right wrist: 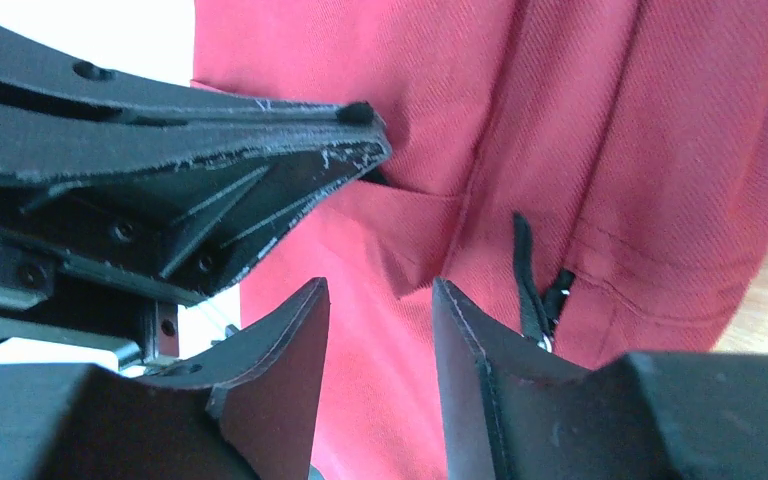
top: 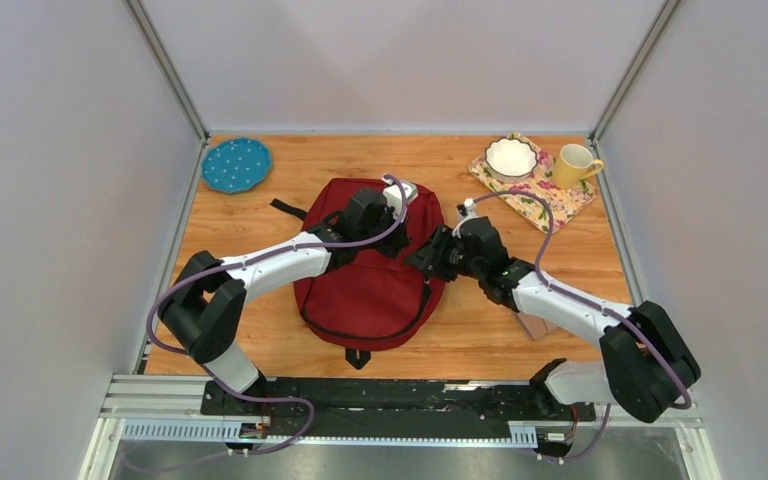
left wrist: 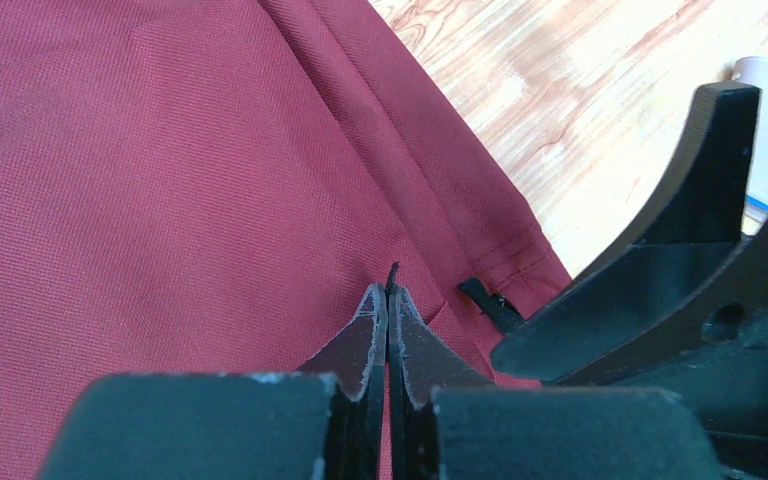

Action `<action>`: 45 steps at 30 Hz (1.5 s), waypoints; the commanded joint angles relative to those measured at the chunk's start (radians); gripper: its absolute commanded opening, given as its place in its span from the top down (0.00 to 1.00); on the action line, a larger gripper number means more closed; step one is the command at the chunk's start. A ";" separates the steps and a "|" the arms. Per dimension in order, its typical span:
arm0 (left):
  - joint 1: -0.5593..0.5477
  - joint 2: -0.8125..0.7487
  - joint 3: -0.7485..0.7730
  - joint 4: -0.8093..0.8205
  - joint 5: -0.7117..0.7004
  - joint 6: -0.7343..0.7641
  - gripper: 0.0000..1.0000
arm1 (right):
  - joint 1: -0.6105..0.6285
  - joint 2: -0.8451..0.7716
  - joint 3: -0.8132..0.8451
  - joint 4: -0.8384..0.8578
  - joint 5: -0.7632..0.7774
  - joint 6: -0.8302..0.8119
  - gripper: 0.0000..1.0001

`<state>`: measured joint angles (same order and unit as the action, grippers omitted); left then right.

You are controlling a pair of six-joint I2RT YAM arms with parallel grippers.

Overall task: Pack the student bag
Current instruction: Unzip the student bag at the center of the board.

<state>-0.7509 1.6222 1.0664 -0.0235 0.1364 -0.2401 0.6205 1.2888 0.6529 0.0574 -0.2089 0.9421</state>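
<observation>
The dark red student bag (top: 365, 285) lies flat in the middle of the wooden table, rounded end toward the arms. My left gripper (top: 407, 243) sits over its right edge and is shut, with a thin black zipper tab (left wrist: 392, 272) poking out between its tips (left wrist: 388, 300); the fabric is pinched up into a small fold there. My right gripper (top: 423, 262) is right beside it, open and empty (right wrist: 380, 300), its jaws over the red fabric (right wrist: 430, 80). A second black zipper pull (right wrist: 533, 290) lies just right of my right fingers; it also shows in the left wrist view (left wrist: 488, 302).
A blue dotted plate (top: 236, 165) is at the back left. A floral mat (top: 550, 200) at the back right holds a white bowl (top: 511, 157) and a yellow mug (top: 574, 165). A small brown object (top: 535, 326) lies under my right forearm.
</observation>
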 commanded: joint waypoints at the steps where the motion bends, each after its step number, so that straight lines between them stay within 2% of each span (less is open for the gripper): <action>1: 0.002 -0.041 -0.008 0.028 -0.004 -0.001 1.00 | 0.004 0.055 0.062 0.070 -0.003 0.021 0.55; 8: 0.001 -0.053 -0.008 0.027 -0.014 0.013 1.00 | 0.004 0.096 0.059 0.070 0.003 0.035 0.60; 12: 0.002 -0.061 -0.011 0.028 -0.018 0.018 1.00 | 0.004 0.086 0.070 0.010 0.041 0.024 0.61; 16: 0.002 -0.068 -0.016 0.027 -0.020 0.015 1.00 | 0.004 0.069 0.059 0.001 0.091 0.021 0.55; 21: 0.002 -0.062 -0.014 0.028 -0.012 0.018 1.00 | 0.004 0.092 0.067 0.051 0.042 0.015 0.54; 23: 0.002 -0.061 -0.016 0.031 -0.008 0.018 1.00 | 0.004 0.112 0.070 0.070 0.008 0.017 0.57; 27: 0.002 -0.064 -0.022 0.033 0.000 0.016 1.00 | 0.002 0.132 0.068 0.125 -0.026 0.024 0.73; 28: 0.002 -0.067 -0.025 0.033 0.000 0.016 1.00 | 0.004 0.136 0.068 0.128 -0.033 0.026 0.82; 31: 0.002 -0.077 -0.039 0.034 -0.011 0.019 1.00 | 0.004 0.142 0.067 0.125 -0.034 0.024 1.00; 36: 0.008 -0.108 -0.083 0.028 -0.057 0.047 1.00 | 0.002 0.101 0.031 0.058 0.035 0.001 1.00; 38: 0.019 -0.128 -0.088 -0.042 -0.092 0.096 1.00 | 0.001 0.075 0.013 0.032 0.069 -0.008 1.00; 45: 0.192 -0.254 -0.212 -0.104 -0.135 0.130 1.00 | -0.010 0.047 -0.035 -0.008 0.095 -0.026 1.00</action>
<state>-0.6575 1.4647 0.9241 -0.0711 0.0574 -0.1516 0.6205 1.3674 0.6510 0.1062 -0.1642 0.9501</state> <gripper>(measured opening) 0.007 0.011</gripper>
